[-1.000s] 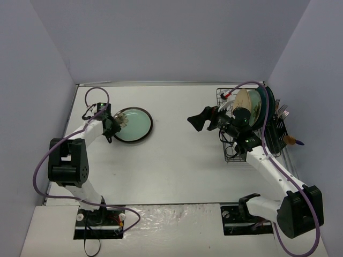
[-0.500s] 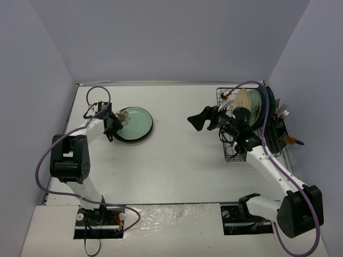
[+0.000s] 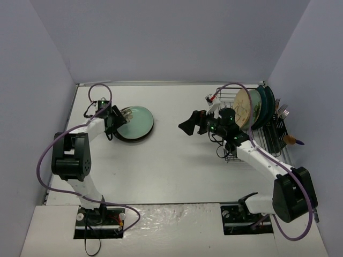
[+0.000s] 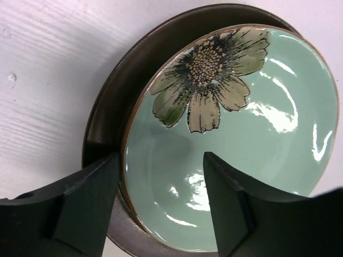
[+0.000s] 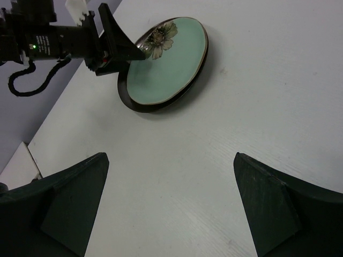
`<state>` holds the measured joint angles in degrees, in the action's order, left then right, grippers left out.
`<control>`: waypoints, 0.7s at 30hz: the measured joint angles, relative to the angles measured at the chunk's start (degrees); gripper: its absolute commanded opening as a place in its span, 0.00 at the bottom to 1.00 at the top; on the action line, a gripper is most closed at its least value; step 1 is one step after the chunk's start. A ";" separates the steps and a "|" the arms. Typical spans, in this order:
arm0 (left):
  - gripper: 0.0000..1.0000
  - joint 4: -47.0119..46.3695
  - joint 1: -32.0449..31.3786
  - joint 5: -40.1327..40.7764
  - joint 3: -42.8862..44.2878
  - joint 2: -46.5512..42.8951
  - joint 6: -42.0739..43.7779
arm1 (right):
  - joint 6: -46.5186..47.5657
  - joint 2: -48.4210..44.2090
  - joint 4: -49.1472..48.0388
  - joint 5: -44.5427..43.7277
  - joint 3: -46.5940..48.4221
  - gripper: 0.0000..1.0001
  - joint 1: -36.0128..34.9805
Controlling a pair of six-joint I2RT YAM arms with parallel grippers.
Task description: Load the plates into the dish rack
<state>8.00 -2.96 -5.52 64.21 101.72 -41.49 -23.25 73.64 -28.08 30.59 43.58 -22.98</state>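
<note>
1. Mint-green plate (image 4: 241, 134) under the left gripper (image 4: 161, 166). Jaws partly apart and astride its tan rim, with one finger outside the rim and the other over the glazed inside.
2. Lying a little off-centre on a dark-rimmed plate (image 4: 120, 91), near the far left corner of the table (image 3: 171, 176).
3. Right gripper (image 5: 170, 160) spread wide with nothing in it, above the middle of the table.
4. Dish rack (image 3: 230, 157) along the right edge, with a cream plate (image 3: 242, 107) and two teal plates (image 3: 262, 101) standing upright inside.
</note>
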 measured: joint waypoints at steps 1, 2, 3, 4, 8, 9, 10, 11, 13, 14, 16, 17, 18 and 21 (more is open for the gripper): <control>0.65 -0.28 -0.06 -0.01 0.10 0.11 0.11 | -0.10 0.94 -0.02 -0.16 0.05 1.00 -0.71; 0.67 -0.57 -0.09 -0.08 0.16 0.21 0.18 | -0.17 1.89 -0.04 -0.34 0.14 1.00 -1.45; 0.67 -0.86 -0.09 -0.21 0.17 0.28 0.20 | -0.23 2.85 -0.04 -0.57 0.31 1.00 -2.22; 0.68 -1.11 -0.09 -0.30 0.17 0.30 0.30 | -0.31 3.78 -0.09 -0.86 0.56 1.00 -2.97; 0.67 -2.35 -0.07 -0.50 0.09 0.57 0.66 | -0.45 7.44 -1.43 -2.02 1.95 1.00 -5.93; 0.67 -2.85 -0.07 -0.60 0.04 0.70 0.78 | -0.54 8.08 -1.62 -2.39 2.18 1.00 -6.62; 0.66 -3.41 -0.07 -0.70 -0.04 0.84 0.91 | -0.64 8.69 -1.86 -2.79 2.39 1.00 -7.26; 0.65 -4.09 -0.07 -0.80 -0.15 0.96 1.05 | -0.75 9.30 -2.26 -3.23 2.63 1.00 -7.81; 0.61 -5.65 0.01 -1.11 -0.41 1.21 1.40 | -0.95 10.46 -3.05 -3.85 2.99 1.00 -8.59; 0.60 -6.48 0.05 -1.23 -0.56 1.36 1.63 | -1.14 11.11 -3.47 -4.23 3.18 1.00 -8.84; 0.55 -8.12 0.08 -1.43 -0.90 1.66 2.19 | -1.89 12.65 -4.38 -5.20 3.64 1.00 -8.99; 0.52 -8.85 0.07 -1.57 -1.06 1.77 2.42 | -2.37 13.49 -4.82 -5.69 3.88 1.00 -8.99; 0.51 -9.59 0.06 -1.72 -1.22 1.87 2.65 | -2.85 14.32 -5.26 -6.18 4.13 1.00 -8.99; 0.44 -11.47 0.04 -2.09 -1.91 2.13 3.41 | -4.45 17.01 -5.75 -8.16 5.30 1.00 -9.31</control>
<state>-3.47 -2.91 -7.61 62.29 103.85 -38.07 -27.70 90.64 -33.83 22.43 48.89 -32.29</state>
